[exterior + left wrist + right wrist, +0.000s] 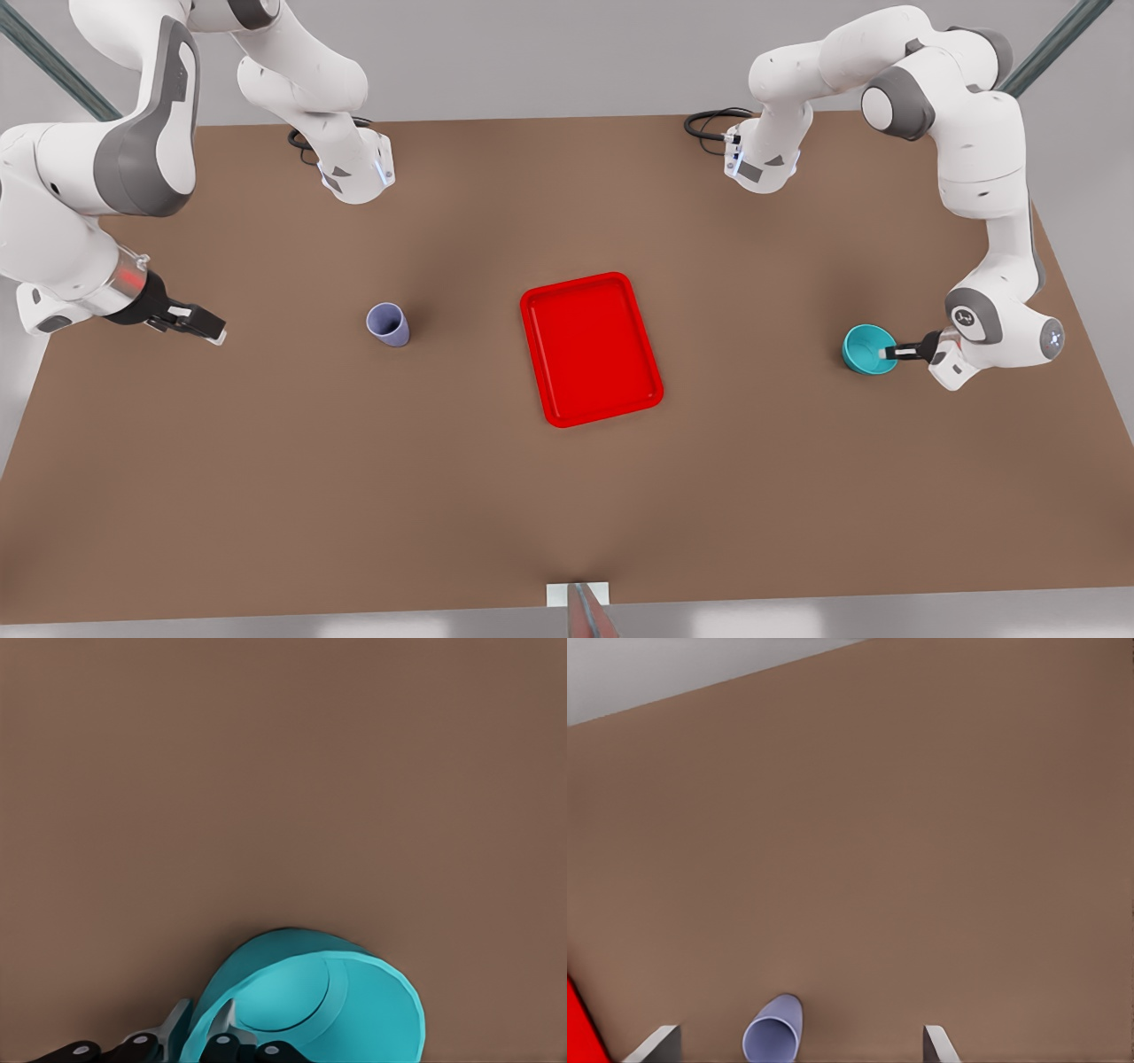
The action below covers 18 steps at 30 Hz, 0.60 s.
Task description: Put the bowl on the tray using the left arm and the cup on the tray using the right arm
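The teal bowl (866, 348) stands on the brown table at the front view's right. My left gripper (887, 353) reaches over its rim from the right. In the left wrist view this gripper (199, 1028) is shut on the bowl (354, 1010), one finger inside the wall and one outside. The lavender cup (388, 323) stands upright to the left of the red tray (591, 348). My right gripper (209, 329) hovers open well to the cup's left. From its wrist view the cup (775, 1036) lies ahead between the spread fingers (656, 1043), apart from both.
Both arm bases stand at the table's back edge, with black cables (709, 124) beside them. A small white bracket (578, 594) sits at the front edge. A corner of the tray (580, 1028) shows in the right wrist view. Bare table surrounds the tray.
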Each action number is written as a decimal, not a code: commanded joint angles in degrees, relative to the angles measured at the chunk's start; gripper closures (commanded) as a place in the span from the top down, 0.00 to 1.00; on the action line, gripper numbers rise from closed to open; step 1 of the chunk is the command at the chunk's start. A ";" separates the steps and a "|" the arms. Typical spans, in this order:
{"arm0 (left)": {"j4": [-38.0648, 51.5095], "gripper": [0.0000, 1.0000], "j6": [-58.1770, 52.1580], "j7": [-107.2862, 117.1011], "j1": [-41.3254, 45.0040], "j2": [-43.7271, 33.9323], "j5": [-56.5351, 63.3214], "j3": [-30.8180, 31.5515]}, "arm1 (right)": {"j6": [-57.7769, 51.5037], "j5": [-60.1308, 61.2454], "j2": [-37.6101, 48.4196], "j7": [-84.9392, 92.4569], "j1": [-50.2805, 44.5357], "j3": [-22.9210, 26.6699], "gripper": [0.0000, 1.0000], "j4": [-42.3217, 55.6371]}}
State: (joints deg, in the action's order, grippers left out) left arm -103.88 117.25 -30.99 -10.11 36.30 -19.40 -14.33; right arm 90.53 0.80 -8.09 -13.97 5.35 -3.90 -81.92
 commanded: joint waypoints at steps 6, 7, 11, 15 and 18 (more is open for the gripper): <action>0.34 0.21 -0.35 0.05 0.09 0.00 -0.11 0.09 | -0.26 -0.01 0.00 0.00 -0.08 0.03 1.00 -0.09; 0.34 0.21 -0.97 0.05 0.09 -0.35 -0.29 0.18 | -0.26 -0.01 0.00 0.00 -0.08 0.03 1.00 -0.09; 0.34 0.21 -5.98 0.14 3.60 -8.34 -0.46 1.23 | -0.26 -0.01 0.00 0.00 -0.08 0.03 1.00 -0.09; 4.91 0.21 -5.10 8.04 19.42 -9.23 -0.46 1.32 | -0.18 -0.01 0.00 0.00 0.01 0.03 1.00 -0.09; 7.46 0.21 -4.75 24.56 30.14 -6.77 -1.60 1.58 | -0.18 0.07 0.00 0.00 0.01 0.03 1.00 -0.09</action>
State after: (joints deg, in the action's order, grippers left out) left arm -96.42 112.73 -5.46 20.32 29.77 -17.46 -11.56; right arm 90.35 0.83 -8.09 -13.97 5.36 -3.87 -82.00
